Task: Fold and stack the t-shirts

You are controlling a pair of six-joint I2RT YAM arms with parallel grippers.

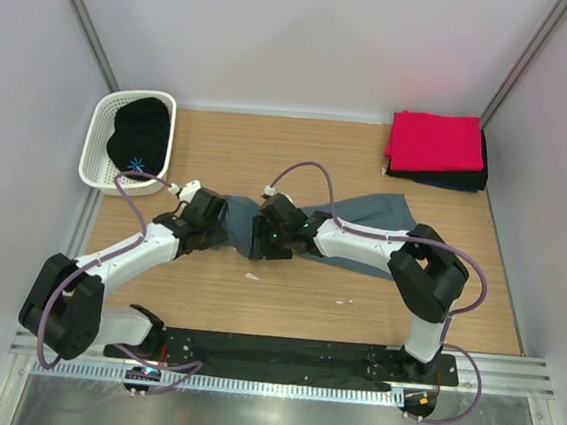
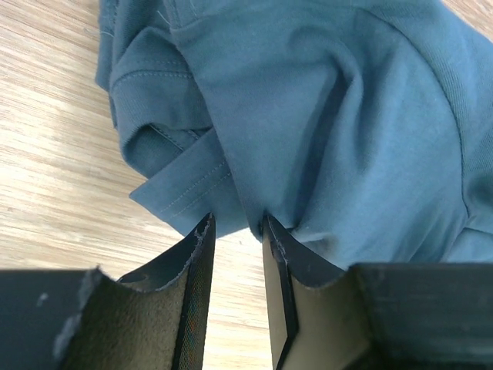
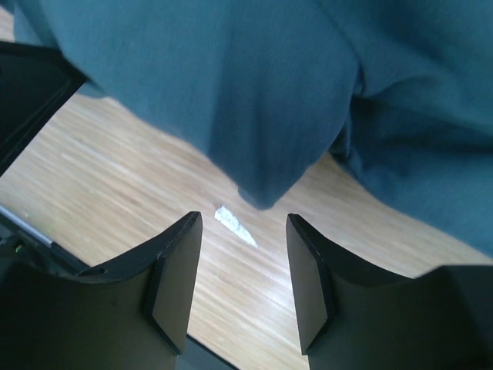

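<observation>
White walls close in a wooden worktop, and the job on it looks roughly half done. At the far right corner a red shirt lies folded on top of a small pile of dark shirts, also folded, so those count as finished. At the far left a white basket holds a crumpled black shirt that has not been taken out yet.

The blue-grey shirt is the one in hand. It lies across the middle of the worktop, rumpled and unfolded, with both arms reaching to its left end.

The left tool has its fingers only a narrow gap apart, with bare wood showing between them. A stitched hem of the shirt sits right at the tips. It does not look pinched, though the wrist view is too close to be sure.

The right tool has its fingers clearly apart and is holding nothing. A corner of the shirt hangs just beyond its tips, over a small white scrap on the wood.

Still to do, by my reading: get hold of this shirt, fold it, add it to the pile, then deal with the black one.
</observation>
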